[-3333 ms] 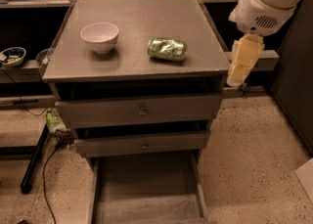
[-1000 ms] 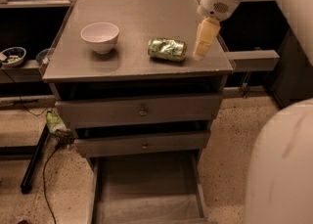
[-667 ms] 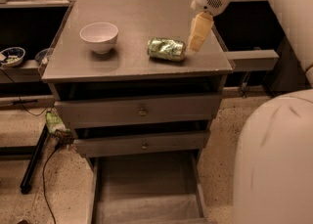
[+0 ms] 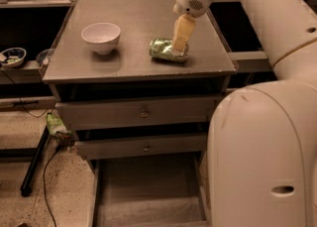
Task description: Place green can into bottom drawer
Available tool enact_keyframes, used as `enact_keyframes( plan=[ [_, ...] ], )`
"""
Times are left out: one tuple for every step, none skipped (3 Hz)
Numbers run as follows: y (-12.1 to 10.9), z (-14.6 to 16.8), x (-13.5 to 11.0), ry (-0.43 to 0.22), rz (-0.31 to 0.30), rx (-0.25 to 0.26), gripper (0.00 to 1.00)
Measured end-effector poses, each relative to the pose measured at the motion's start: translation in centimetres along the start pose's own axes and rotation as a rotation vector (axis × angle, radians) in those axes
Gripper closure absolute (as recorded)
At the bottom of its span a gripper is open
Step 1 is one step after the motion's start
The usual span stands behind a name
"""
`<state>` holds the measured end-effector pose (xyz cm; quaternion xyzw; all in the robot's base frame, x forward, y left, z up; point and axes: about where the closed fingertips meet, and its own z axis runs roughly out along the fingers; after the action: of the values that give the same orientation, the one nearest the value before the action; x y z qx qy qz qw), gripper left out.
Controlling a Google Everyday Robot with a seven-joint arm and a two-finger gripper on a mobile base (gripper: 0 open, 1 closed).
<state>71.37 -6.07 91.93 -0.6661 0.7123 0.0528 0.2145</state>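
Note:
The green can point(image 4: 162, 50) lies on its side on the grey cabinet top point(image 4: 138, 18), right of centre. My gripper point(image 4: 180, 43) hangs down from the arm's wrist and overlaps the can's right end in the camera view; whether it touches the can is unclear. The bottom drawer point(image 4: 148, 189) stands pulled out at the cabinet's foot, showing a bare grey floor.
A white bowl point(image 4: 101, 36) sits left of the can on the cabinet top. Two shallower drawers point(image 4: 143, 113) with small knobs are slightly pulled out above the bottom one. My bulky white arm point(image 4: 262, 141) fills the right side. Cables and a black stand leg point(image 4: 34, 161) lie on the left floor.
The gripper has moved left and slightly down, from beside the can's right end to over it. The arm now fills more of the right side. The can and bowl have not moved.

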Motion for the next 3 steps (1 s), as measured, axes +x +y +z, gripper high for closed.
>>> enact_keyframes(
  plan=[
    [0.16, 1.21, -0.83, -0.002, -0.004, -0.023, 0.00],
    [0.15, 1.22, -0.82, -0.003, -0.004, -0.023, 0.00],
    [-0.38, 1.83, 0.03, -0.008, 0.008, -0.009, 0.00]
  ],
)
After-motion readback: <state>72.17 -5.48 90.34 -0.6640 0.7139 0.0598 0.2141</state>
